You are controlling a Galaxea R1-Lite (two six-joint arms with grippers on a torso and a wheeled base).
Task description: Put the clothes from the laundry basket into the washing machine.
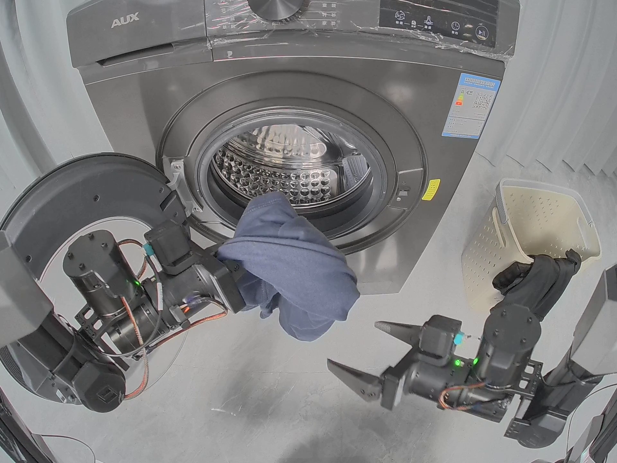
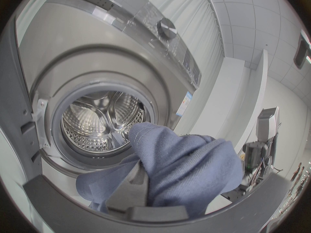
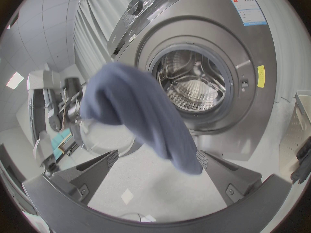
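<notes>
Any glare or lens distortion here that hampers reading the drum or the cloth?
Head view: the wrap on the washing machine glints, and the drum throws bright reflections. Left wrist view: fisheye bends the machine's edges, corners dark; the blue garment is evenly lit. Right wrist view: same curvature, drum glare.

Left gripper [image 2: 136, 191] jaws half-buried under blue garment [image 2: 188, 165]; laundry basket [image 3: 296, 130] cut by edge

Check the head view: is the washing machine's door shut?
No, the door is swung open to the robot's left, leaving the drum exposed.
</notes>
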